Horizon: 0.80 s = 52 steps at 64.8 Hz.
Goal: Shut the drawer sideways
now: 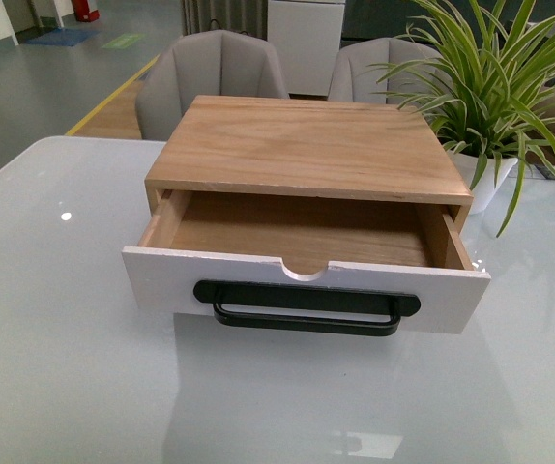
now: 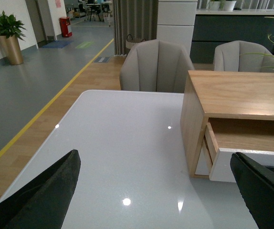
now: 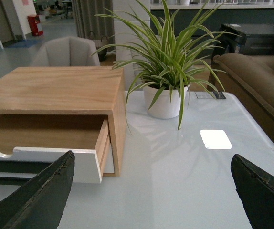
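The drawer [image 1: 302,285] stands pulled out of a light wood box [image 1: 306,145] in the middle of the table. It has a white front, a long black bar handle [image 1: 306,307], a half-round notch in the top edge and a bare wood floor. It also shows in the left wrist view [image 2: 244,152] and the right wrist view [image 3: 46,157]. Neither arm shows in the front view. My left gripper [image 2: 161,191] is open and empty, off the box's left side. My right gripper [image 3: 151,191] is open and empty, off the box's right side.
The table [image 1: 65,367] is glossy grey-white glass. A potted spider plant [image 1: 495,106] in a white pot stands at the box's back right, also in the right wrist view [image 3: 165,71]. Two grey chairs [image 1: 215,72] stand behind the table. A sofa [image 3: 256,76] is at the right.
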Motion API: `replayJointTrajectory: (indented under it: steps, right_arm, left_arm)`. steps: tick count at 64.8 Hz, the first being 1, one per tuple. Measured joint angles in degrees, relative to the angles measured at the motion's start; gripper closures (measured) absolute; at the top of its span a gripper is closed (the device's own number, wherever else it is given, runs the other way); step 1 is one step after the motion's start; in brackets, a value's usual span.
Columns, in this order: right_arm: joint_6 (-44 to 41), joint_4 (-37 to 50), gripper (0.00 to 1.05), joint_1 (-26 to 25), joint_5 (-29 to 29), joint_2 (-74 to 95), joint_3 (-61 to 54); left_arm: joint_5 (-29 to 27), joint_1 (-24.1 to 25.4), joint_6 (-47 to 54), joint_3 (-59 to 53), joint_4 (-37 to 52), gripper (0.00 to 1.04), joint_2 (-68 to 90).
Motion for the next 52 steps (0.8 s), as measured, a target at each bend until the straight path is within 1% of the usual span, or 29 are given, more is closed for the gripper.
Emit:
replayJointTrajectory:
  steps: [50,51,52]
  right_arm:
    - [0.0,0.0,0.09,0.0,0.02,0.0,0.0]
    - [-0.02,-0.11,0.09,-0.07,-0.31,0.07,0.07]
    - [-2.1,-2.73,0.09,-0.79,-3.37,1.14,0.83]
  left_arm:
    - [0.0,0.0,0.0,0.0,0.0,0.09,0.0]
    - [0.98,0.26,0.09,0.22,-0.79,0.09,0.42]
    - [3.32,0.9,0.7,1.2,-3.72,0.09,1.68]
